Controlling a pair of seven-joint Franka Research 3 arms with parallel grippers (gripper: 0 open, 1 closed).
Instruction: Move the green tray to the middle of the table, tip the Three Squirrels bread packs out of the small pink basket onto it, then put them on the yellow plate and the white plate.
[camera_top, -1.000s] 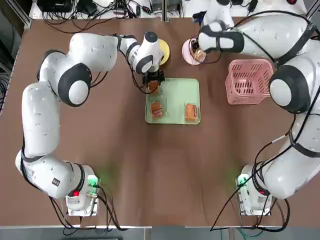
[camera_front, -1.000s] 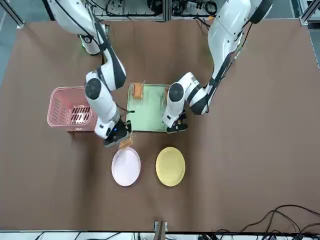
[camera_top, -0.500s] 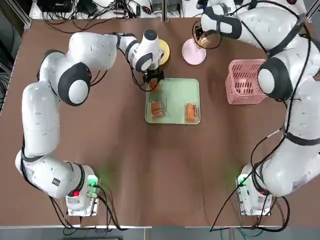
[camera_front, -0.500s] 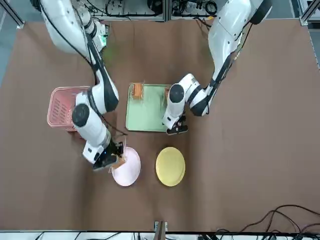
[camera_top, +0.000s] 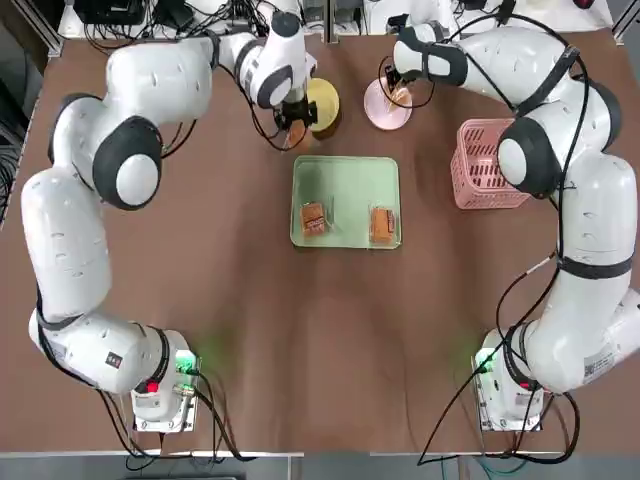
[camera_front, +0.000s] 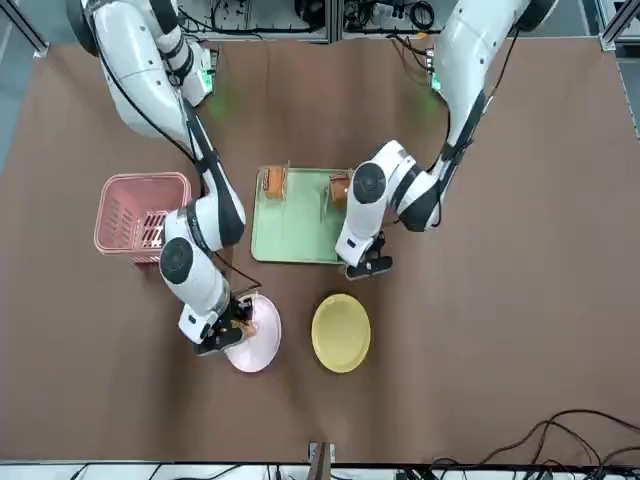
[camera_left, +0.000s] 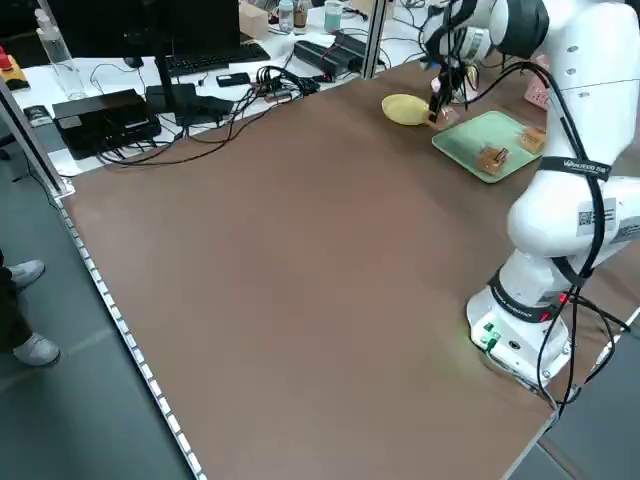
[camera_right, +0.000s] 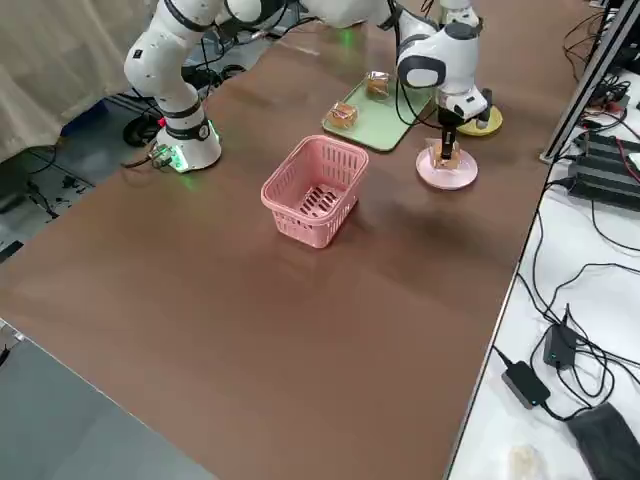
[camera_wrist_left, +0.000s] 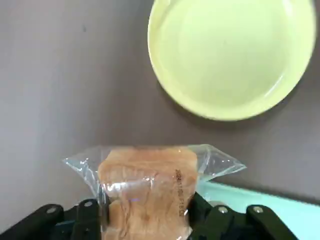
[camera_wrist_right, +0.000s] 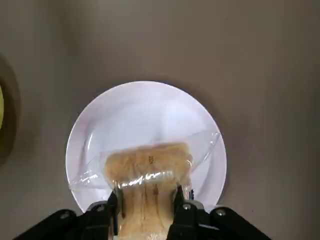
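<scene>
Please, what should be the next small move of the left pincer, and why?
Probably the left pincer should carry its bread pack a little further, until it is over the yellow plate, before lowering. The pack is gripped between the fingers, but it is still beside the plate, near the green tray.

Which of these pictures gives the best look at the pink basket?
The right side view: the pink basket shows whole there, slotted walls and floor. The top and front views show it partly behind the right arm; the left side view catches only a sliver, and neither wrist view shows it.
</scene>
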